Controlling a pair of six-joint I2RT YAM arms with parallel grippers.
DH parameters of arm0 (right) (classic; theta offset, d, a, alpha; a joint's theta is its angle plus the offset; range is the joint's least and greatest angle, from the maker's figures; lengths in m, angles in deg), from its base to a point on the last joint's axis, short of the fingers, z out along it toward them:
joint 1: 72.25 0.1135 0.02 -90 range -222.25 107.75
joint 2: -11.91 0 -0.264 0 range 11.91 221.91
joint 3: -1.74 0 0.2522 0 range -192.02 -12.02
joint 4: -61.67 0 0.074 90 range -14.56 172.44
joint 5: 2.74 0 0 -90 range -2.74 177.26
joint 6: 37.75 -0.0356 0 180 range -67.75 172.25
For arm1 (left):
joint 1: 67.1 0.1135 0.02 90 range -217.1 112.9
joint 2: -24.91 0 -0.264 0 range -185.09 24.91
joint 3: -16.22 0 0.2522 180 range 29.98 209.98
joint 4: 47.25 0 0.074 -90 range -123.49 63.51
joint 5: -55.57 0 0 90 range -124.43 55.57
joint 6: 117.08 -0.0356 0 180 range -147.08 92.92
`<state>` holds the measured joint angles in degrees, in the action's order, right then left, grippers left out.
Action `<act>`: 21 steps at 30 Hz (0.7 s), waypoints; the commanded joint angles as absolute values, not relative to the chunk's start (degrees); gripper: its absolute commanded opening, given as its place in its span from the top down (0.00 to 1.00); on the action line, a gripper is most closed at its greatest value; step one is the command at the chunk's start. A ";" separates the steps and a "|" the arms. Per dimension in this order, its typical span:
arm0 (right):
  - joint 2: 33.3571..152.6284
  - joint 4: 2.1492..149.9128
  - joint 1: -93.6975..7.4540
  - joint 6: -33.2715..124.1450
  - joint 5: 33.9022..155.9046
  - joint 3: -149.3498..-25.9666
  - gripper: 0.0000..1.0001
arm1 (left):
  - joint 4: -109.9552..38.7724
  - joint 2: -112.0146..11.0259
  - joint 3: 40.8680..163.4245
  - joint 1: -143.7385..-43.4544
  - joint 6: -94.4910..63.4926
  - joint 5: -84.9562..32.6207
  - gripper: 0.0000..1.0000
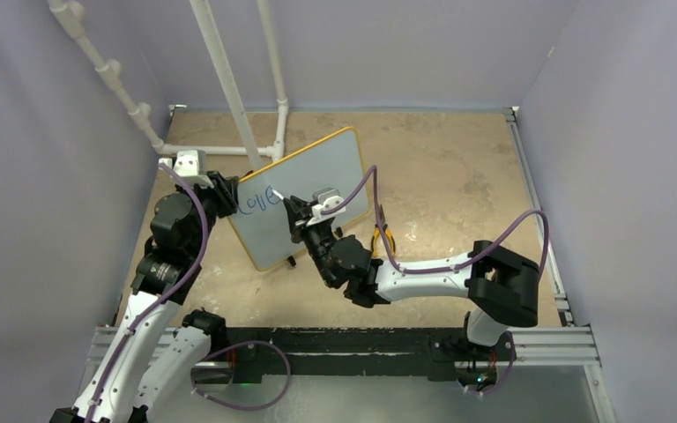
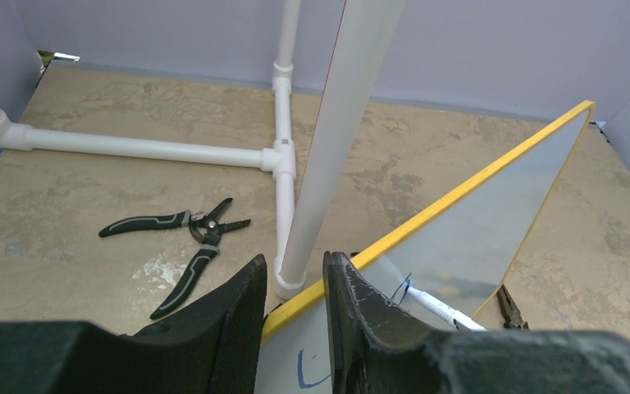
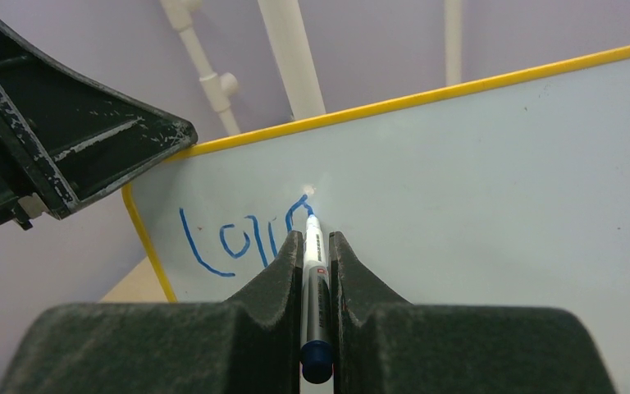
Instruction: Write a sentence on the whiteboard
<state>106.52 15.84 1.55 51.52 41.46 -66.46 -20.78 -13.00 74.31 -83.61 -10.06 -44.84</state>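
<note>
The whiteboard [image 1: 335, 167] is standing tilted on its lower edge in the middle of the table [image 1: 458, 176], its yellow frame running just in front of the white pipe frame [image 2: 283, 156]. The left gripper [image 2: 294, 271] is reaching in at the board's left end. Its fingers are parted only a little and are closing on the yellow edge, one finger on each face of the board. The right gripper [image 3: 316, 236] is coming at the writing face from the front. Its fingers are pinched almost together around the barrel of a marker [image 3: 313, 263], whose dark blue cap end is sticking out behind them. The marker's blue tip is pressing against the board at the top of the newest stroke. The sentence [image 3: 231, 242] is only starting to appear: a few blue letters, roughly "Lov" plus a looping stroke, are sitting near the board's left end, close to where the left gripper is holding on. The rest of the board's face is showing plain pale grey. Black-handled pliers [image 2: 189, 238] are lying open on the table beyond the board, near the pipe frame. Yellow-handled pliers [image 1: 384, 240] are lying on the table just beside the board's right end, partly hidden by the right arm.
</note>
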 commanded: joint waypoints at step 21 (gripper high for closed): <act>92.75 28.85 1.68 48.04 49.80 -62.70 1.00 | -20.38 -12.98 74.37 -83.18 -9.94 -43.84 0.53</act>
<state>97.82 22.86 1.57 49.09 45.35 -62.61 -20.91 -12.85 74.18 -83.54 -10.11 -44.67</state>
